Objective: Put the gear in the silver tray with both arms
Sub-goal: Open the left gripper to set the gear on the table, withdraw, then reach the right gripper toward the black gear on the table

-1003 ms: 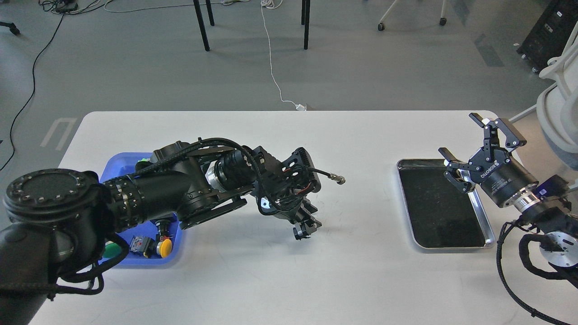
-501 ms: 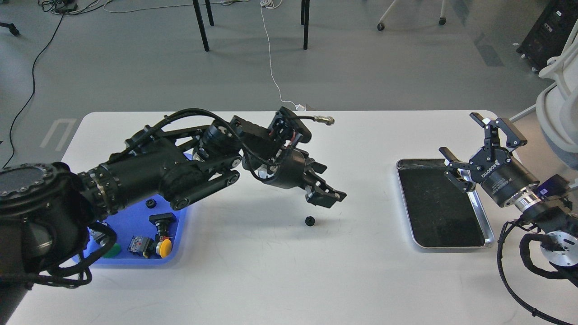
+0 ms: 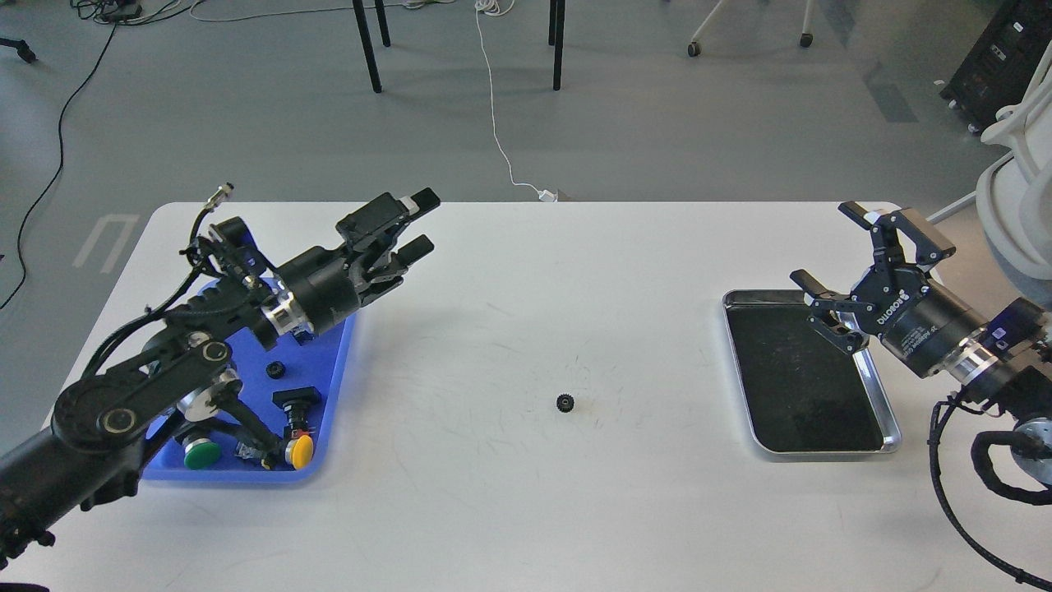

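1. One small black toothed gear (image 3: pixel 565 402) lies bare on the white table (image 3: pixel 526 510), between both arms, well short of the shiny silver tray (image 3: pixel 892 427).
2. Left gripper (image 3: pixel 422 220) and right gripper (image 3: pixel 830 255) hang released, empty.
3. Gear looks light, rigid; pinch across its teeth.

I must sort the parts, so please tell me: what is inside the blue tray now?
In the blue tray lie a green button, a yellow button, a black switch and a small black gear. The left arm covers the tray's left part, so more parts may be hidden.
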Motion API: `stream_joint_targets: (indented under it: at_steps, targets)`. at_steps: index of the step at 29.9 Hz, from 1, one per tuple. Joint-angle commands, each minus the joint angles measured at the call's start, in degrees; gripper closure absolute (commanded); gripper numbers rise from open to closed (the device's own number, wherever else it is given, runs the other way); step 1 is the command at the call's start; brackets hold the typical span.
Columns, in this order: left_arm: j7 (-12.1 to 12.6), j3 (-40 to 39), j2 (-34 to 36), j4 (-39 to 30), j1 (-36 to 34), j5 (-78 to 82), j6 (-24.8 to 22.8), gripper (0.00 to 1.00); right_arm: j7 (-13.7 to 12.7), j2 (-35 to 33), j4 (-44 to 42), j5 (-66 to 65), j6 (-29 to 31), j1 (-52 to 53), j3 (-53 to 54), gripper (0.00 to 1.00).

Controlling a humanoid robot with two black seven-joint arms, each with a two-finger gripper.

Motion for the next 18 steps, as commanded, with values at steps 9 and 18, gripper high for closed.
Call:
stream_joint_targets:
  at_steps: [9,18]
  targets:
    - [0.0,-15.9,-1.4,-3.7,12.2,-11.6,-4.6,0.02,0.0,-3.0,1.5,-29.7,1.0,37.3,-34.2,0.01]
    - [1.3,-18.4,-1.1,-4.1,12.5,-14.3,-4.5,0.02,0.0,12.1,1.3,-45.6,1.0,59.2,-58.7,0.01]
